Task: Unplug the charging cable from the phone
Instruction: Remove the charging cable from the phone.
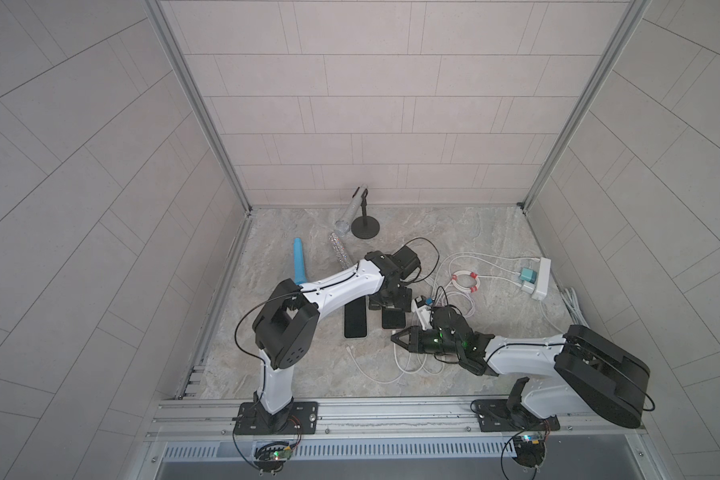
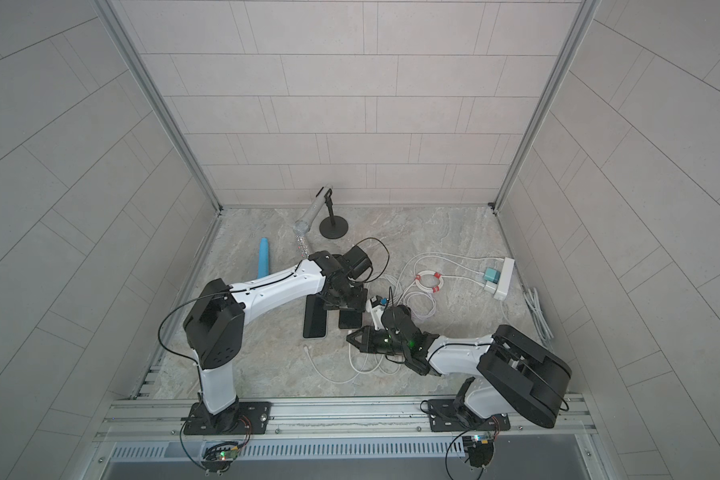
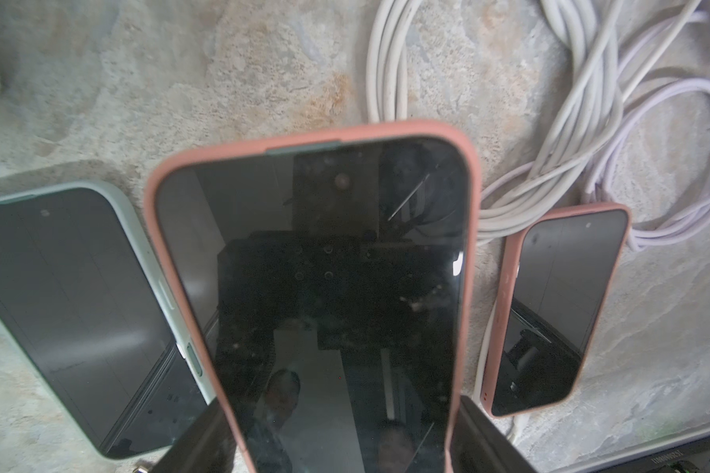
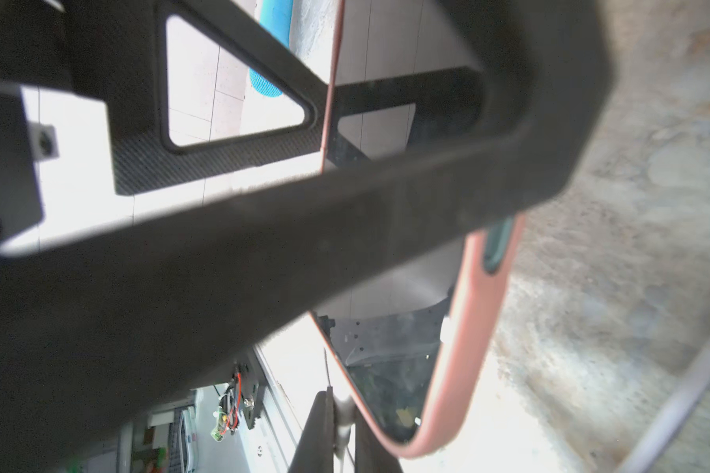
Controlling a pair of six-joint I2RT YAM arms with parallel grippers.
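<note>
The phone (image 3: 316, 286), in a salmon-pink case with a dark screen, is held by its long sides in my left gripper (image 3: 345, 450), which is shut on it. Black fingers (image 3: 488, 442) press on both edges. In both top views the left gripper (image 1: 391, 305) (image 2: 346, 305) sits over the phone (image 1: 393, 322). My right gripper (image 4: 343, 434) (image 1: 393, 337) is shut on the white plug of the charging cable (image 4: 344, 413), which sits against the phone's (image 4: 480, 327) end edge. The socket itself is hidden.
A light-green-cased phone (image 3: 70, 319) (image 1: 355, 318) and a second pink-cased phone (image 3: 558, 307) lie either side of the held one. White cable loops (image 1: 466, 282) lead to a power strip (image 1: 539, 278) at the right. A blue tube (image 1: 299, 259) and a stand (image 1: 365, 227) are at the back of the stone table (image 1: 474, 232).
</note>
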